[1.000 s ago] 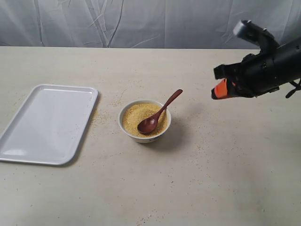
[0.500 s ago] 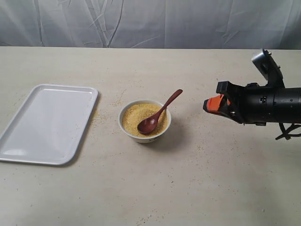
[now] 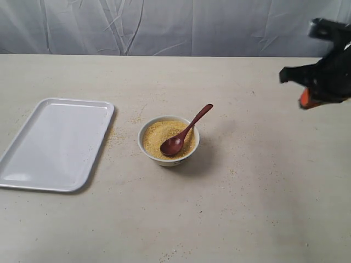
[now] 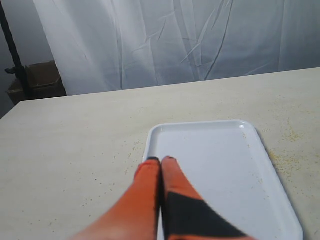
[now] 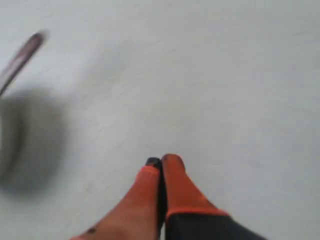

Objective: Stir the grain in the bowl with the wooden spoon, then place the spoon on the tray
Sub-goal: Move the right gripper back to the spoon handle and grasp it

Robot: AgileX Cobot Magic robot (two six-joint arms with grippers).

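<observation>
pale beige tabletop [image 3: 263,219] before a wrinkled white curtain [image 3: 164,27], soft even light
</observation>
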